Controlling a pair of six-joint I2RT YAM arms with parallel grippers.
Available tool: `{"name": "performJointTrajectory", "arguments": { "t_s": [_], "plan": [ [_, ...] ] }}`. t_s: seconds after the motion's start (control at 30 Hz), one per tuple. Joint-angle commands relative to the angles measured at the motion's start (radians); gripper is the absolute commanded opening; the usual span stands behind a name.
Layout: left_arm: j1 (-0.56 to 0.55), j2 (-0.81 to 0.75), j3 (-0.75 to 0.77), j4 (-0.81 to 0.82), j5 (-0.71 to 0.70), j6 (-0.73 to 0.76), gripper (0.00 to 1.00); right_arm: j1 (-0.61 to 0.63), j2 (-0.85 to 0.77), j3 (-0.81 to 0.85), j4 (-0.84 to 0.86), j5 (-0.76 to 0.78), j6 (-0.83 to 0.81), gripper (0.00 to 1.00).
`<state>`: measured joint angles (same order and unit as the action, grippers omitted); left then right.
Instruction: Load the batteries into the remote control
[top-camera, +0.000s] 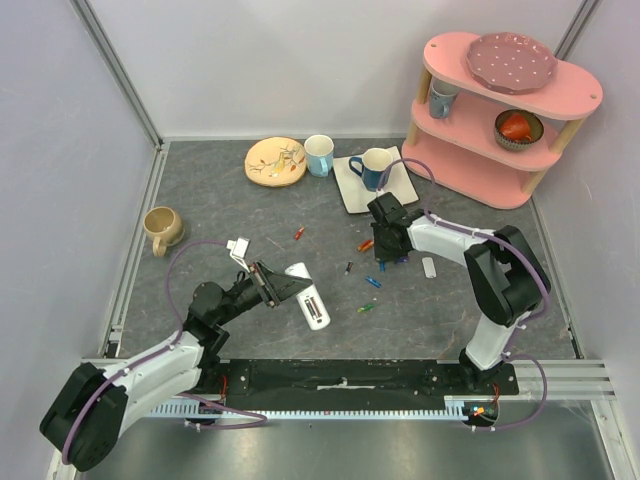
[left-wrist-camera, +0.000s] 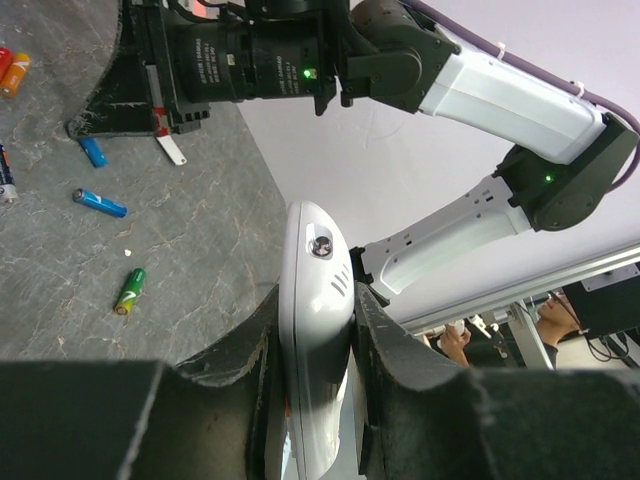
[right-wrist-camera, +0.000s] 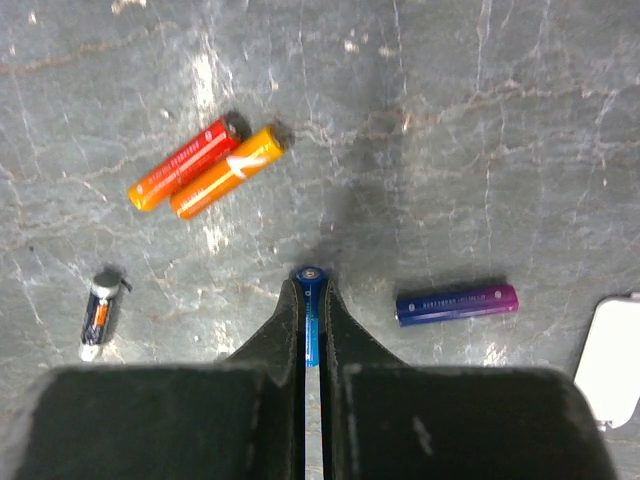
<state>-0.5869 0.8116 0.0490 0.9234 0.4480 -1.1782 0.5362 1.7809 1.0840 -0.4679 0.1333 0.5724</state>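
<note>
**A:** A grey marbled mat (top-camera: 200, 200) with pale lilac walls round it. How far along is the loading?

**B:** Barely begun, I'd judge. The remote control (top-camera: 312, 303) turns its dark recess up to the top camera. I see no colour inside, though it's too small to be sure. Most batteries lie loose on the mat.

**A:** What has the right arm got?

**B:** The right pincer (right-wrist-camera: 311, 300) is clenched on a blue battery (right-wrist-camera: 310, 274). Its fingers are nearly together with only that thin cylinder between them, and the battery's end pokes out just past the tips. I cannot tell whether it touches the mat.

**A:** And around those tips?

**B:** In its own camera, a red battery (right-wrist-camera: 185, 165) and an orange battery (right-wrist-camera: 228, 172) lie ahead to the left, side by side. A dark battery (right-wrist-camera: 100, 315) is off to the left and a blue-purple battery (right-wrist-camera: 457, 303) is just to the right. The white cover piece (right-wrist-camera: 612, 360) is farther right, at the frame's edge.

**A:** The left arm?

**B:** The left pincer (left-wrist-camera: 318, 305) grasps the remote by its front and back faces, and the rounded end stands out beyond the tips. A green battery (left-wrist-camera: 129, 291) lies to its right on the mat, seen from above.

**A:** What's left to do?

**B:** Seating every cell, I'd say, then likely fitting the cover.
</note>
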Motion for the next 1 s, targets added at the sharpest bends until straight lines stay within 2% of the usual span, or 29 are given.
{"name": "performJointTrajectory", "arguments": {
  "t_s": [0.0,0.07,0.2,0.3,0.4,0.5,0.6,0.77,0.97],
  "plan": [
    [-0.007,0.021,-0.061,0.057,-0.009,-0.026,0.02,0.011,-0.110,-0.045,0.032,-0.014,-0.009,0.00],
    [-0.010,0.038,-0.031,0.066,-0.003,-0.029,0.02,0.030,-0.233,-0.061,0.063,0.018,-0.040,0.00],
    [-0.019,0.102,0.025,0.078,-0.002,-0.024,0.02,0.165,-0.530,-0.156,0.144,0.141,-0.101,0.00],
    [-0.027,0.141,0.040,0.126,-0.026,-0.046,0.02,0.264,-0.668,-0.214,0.181,0.208,-0.121,0.00],
    [-0.034,0.204,0.040,0.210,-0.046,-0.083,0.02,0.333,-0.779,-0.278,0.221,0.181,-0.108,0.00],
    [-0.042,0.251,0.051,0.262,-0.058,-0.107,0.02,0.407,-0.828,-0.299,0.233,0.172,-0.080,0.00],
    [-0.051,0.277,0.069,0.267,-0.075,-0.113,0.02,0.505,-0.810,-0.280,0.193,0.221,-0.037,0.00],
    [-0.063,0.325,0.081,0.308,-0.097,-0.129,0.02,0.692,-0.765,-0.227,0.192,0.371,-0.014,0.00],
    [-0.074,0.371,0.081,0.362,-0.126,-0.162,0.02,0.771,-0.727,-0.185,0.225,0.442,-0.019,0.00]
  ]
}}
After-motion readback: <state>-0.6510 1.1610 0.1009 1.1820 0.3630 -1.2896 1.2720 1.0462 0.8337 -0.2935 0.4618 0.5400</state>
